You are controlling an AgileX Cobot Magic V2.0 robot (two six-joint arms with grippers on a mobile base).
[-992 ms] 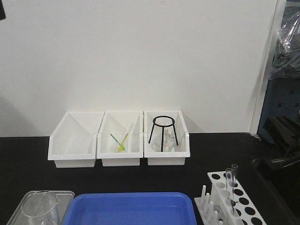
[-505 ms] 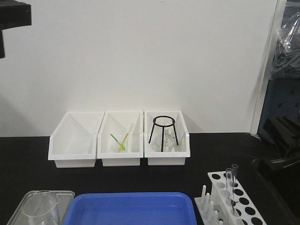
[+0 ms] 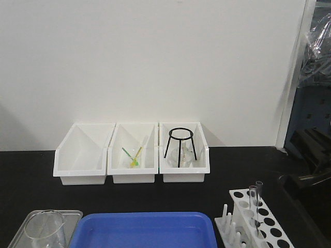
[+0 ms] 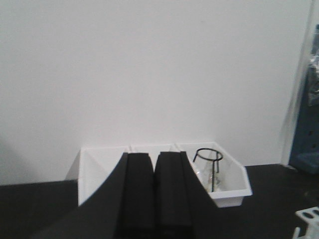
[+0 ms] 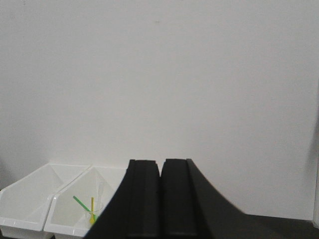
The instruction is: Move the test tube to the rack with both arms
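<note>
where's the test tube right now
In the front view the test tube stands upright in the white rack at the bottom right of the table, right of the blue tray. A second tube stands close behind it.

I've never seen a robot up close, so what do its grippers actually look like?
The fingers show in the wrist views, and the right gripper also shows at the right edge of the front view. The left gripper and right gripper each have two flat, matte black slab-like fingers side by side, flaring into black curved bodies. No cables or markings are visible.
</note>
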